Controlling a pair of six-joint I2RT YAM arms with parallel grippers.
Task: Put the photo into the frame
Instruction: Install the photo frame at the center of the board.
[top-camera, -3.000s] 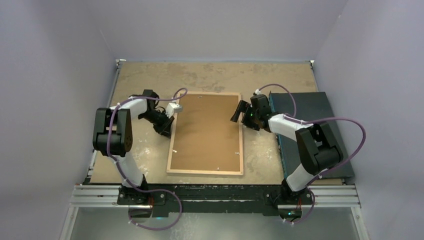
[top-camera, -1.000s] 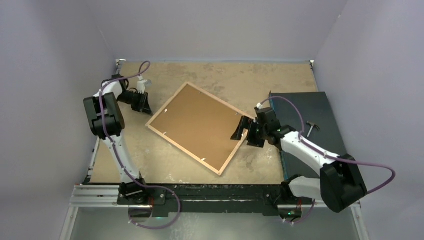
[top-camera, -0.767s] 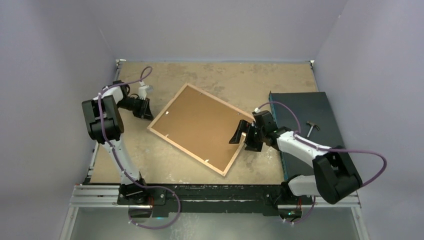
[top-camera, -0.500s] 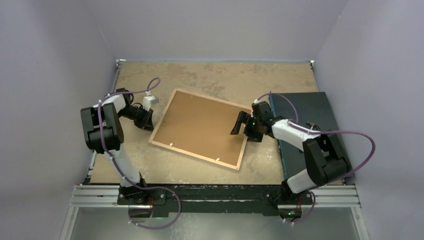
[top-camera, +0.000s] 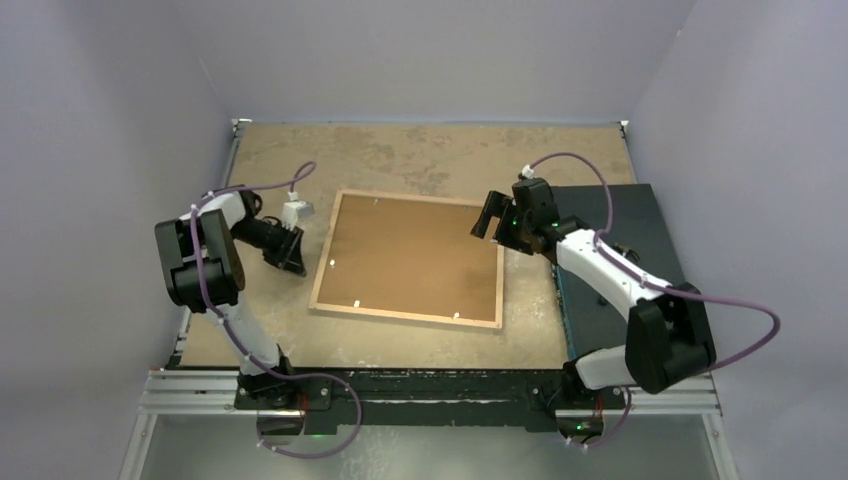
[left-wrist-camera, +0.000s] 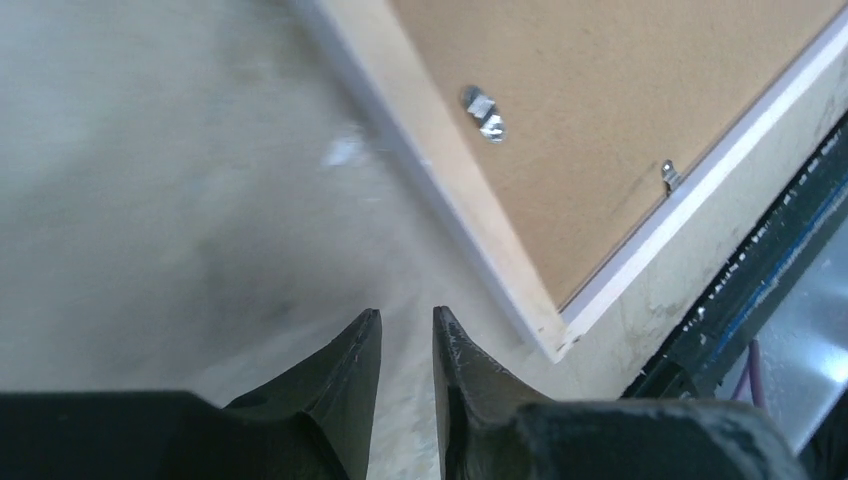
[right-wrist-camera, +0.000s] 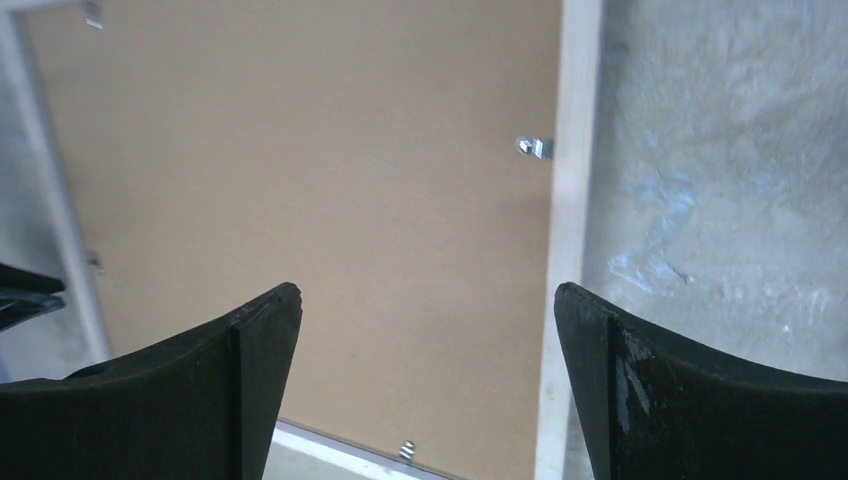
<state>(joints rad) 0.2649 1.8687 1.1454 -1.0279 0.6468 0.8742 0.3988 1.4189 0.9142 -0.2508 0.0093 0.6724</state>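
The frame (top-camera: 322, 268) lies back up in the middle of the table, long side left to right, with a brown backing board (top-camera: 415, 255) held in it by small metal tabs. The photo is not in view. My right gripper (top-camera: 487, 214) is wide open above the frame's far right corner; its wrist view shows the board (right-wrist-camera: 320, 170) and a wooden rail (right-wrist-camera: 570, 150) between its fingers (right-wrist-camera: 428, 290). My left gripper (top-camera: 297, 264) hovers just left of the frame's left rail, nearly shut on nothing (left-wrist-camera: 405, 315), with the frame's near corner (left-wrist-camera: 480, 240) to its right.
A dark flat mat (top-camera: 640, 215) lies along the table's right side, partly under my right arm. The black rail of the arm bases (top-camera: 430, 385) runs along the near edge. Grey walls close in the far and side edges.
The frame has turned from upright, through a slant, to lying lengthwise. My right gripper stayed near its right edge and rose. My left gripper drew off left, then stayed just clear of the left rail.
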